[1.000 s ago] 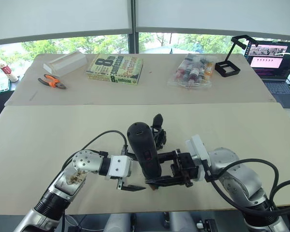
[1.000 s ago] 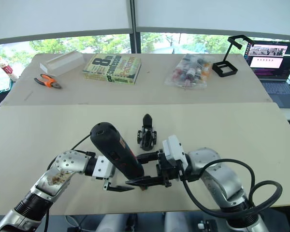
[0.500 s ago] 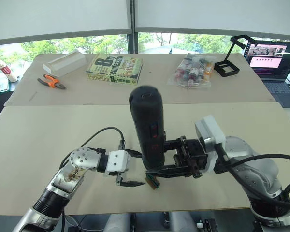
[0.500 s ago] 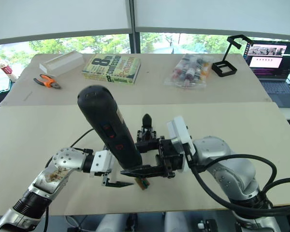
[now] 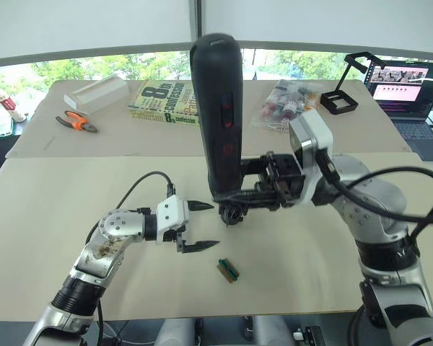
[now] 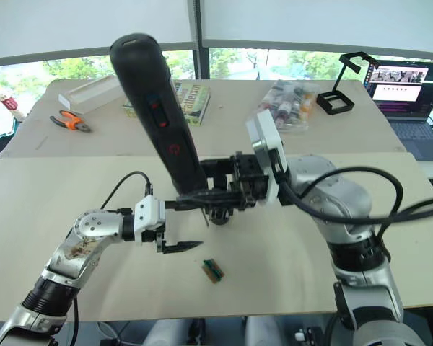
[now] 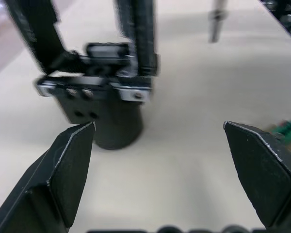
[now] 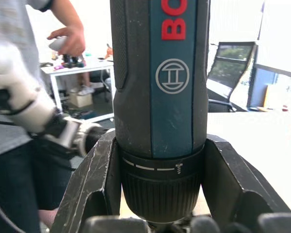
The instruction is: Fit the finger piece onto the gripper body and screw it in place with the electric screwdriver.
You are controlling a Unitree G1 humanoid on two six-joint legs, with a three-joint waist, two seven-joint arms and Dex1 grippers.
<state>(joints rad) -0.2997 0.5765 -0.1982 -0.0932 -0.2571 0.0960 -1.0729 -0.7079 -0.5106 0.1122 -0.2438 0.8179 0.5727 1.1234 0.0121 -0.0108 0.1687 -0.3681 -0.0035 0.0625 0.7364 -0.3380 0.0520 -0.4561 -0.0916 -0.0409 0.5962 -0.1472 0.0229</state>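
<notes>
Right gripper point(image 5: 234, 196): its two black fingers pinch the bottom end of the electric screwdriver point(image 5: 218, 115) and hold it up high over the table point(image 5: 43, 209).
Electric screwdriver: a fat black tool with small red marks on its side. It stands almost straight up, with its round top far above the gripper. In the right wrist view its body sits tight between the two fingers point(image 8: 94, 179).
Left gripper point(image 5: 200, 226): its fingers are spread wide and hold nothing. It hangs low over the table, just to the left of the gripper body, with its tips pointing that way.
Gripper body point(image 7: 114, 111): a small black part with a round base. It stands on the table, farther out than the held screwdriver end. In the left wrist view it is in front of the spread fingers, not touching them.
Green block point(image 5: 228, 270): a tiny green thing lying flat on the table, near the left gripper's lower fingertip.
Finger piece: I cannot tell where it is.
Far table: orange pliers point(image 5: 77, 122), a white box point(image 5: 97, 91), a book point(image 5: 166, 101), a bag of small bottles point(image 5: 285, 106) and a black stand point(image 5: 340, 97).
Laptop point(image 5: 410, 90): far off on the right side.
Person point(image 8: 19, 97): standing in the back of the right wrist view, one hand raised.
</notes>
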